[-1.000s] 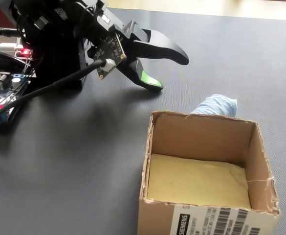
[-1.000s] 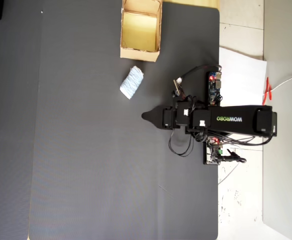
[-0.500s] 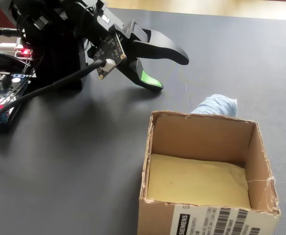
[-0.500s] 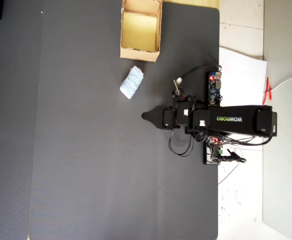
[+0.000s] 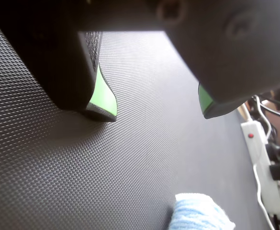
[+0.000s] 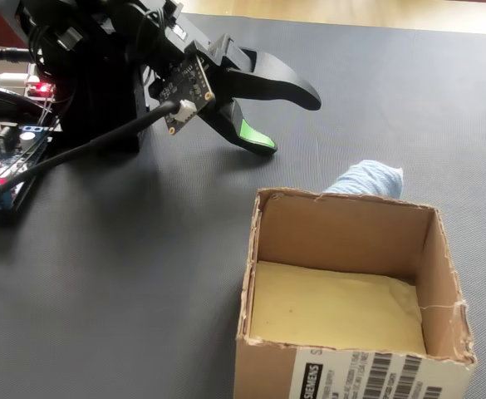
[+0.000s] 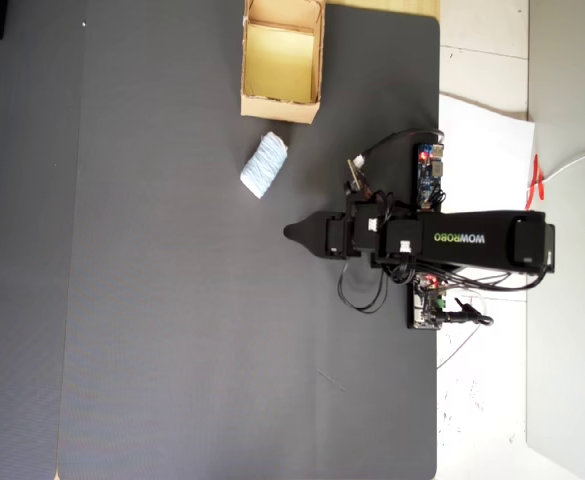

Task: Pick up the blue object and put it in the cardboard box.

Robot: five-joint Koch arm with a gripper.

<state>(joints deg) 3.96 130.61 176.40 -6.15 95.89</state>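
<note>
- Wrist view: the gripper (image 5: 156, 108) is spread wide with nothing between its green-padded jaws, just bare mat (image 5: 82, 167). The lump (image 5: 200, 213) pokes in at the bottom edge, around 5 o'clock from the gap, well apart from both tips.
- Fixed view: the gripper (image 6: 288, 116) hangs open just over the mat. The lump (image 6: 367, 179) lies at about 4 o'clock from it, tucked right behind the far wall of the box (image 6: 342, 241), touching or nearly so, can't tell which. Only its top shows, so no read on its axis here. Box is empty.
- Overhead view: best one for the reach. From the gripper (image 7: 294, 233) the lump (image 7: 264, 165) sits at roughly 11 o'clock, near but clearly apart. Its long axis runs 1 to 7 o'clock, the upper end pointing toward the box (image 7: 277, 105), which is just beside it at 12 to 1 o'clock. I'd guess the arm needs to swing that way and close across the short side.
</note>
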